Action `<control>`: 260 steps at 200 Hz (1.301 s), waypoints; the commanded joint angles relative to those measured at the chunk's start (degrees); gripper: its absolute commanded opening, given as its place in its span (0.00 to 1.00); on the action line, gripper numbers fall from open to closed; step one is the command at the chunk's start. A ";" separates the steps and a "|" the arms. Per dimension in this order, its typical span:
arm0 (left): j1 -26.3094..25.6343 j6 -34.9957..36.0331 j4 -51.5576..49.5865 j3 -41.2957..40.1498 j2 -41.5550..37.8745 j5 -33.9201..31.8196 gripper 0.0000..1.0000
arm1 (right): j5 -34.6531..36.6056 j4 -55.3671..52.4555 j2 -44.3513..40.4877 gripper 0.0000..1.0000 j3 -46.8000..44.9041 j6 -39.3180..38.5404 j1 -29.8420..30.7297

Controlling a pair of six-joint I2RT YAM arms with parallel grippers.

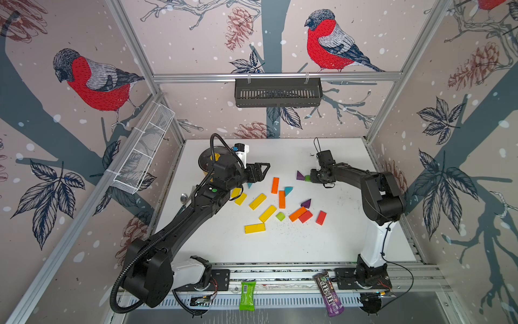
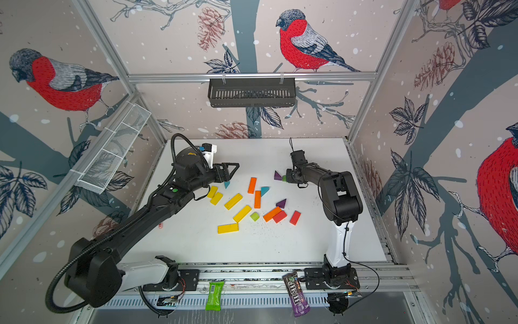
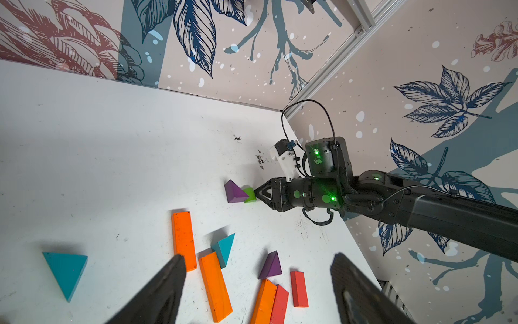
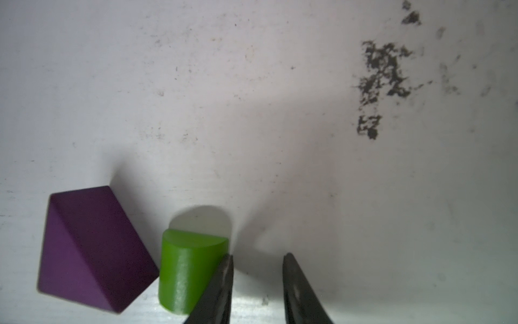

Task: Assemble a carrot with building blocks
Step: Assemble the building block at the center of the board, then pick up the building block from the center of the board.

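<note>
Sitting just beside the purple triangle (image 4: pixel 92 246), the green block (image 4: pixel 187 269) touches a finger (image 4: pixel 218 291) of your partly open right pincer (image 4: pixel 258 255), plain only in the right wrist view; your left pincer (image 3: pixel 259 258) hangs released, empty.

Black shelf (image 1: pixel 277 92), wire basket (image 1: pixel 143 151), green wrapper (image 1: pixel 247 296).

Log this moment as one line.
left gripper open, empty | right gripper partly open, empty, at green block beside purple triangle | blocks scattered

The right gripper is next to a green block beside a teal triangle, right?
No, that triangle is purple, not teal; the right wrist view shows it beside the green block, with the right gripper next to that block.
</note>
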 commanded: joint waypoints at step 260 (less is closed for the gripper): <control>-2.64 -0.59 0.48 0.42 -1.36 1.07 0.81 | 5.23 -4.16 -20.56 0.70 -21.82 8.64 19.45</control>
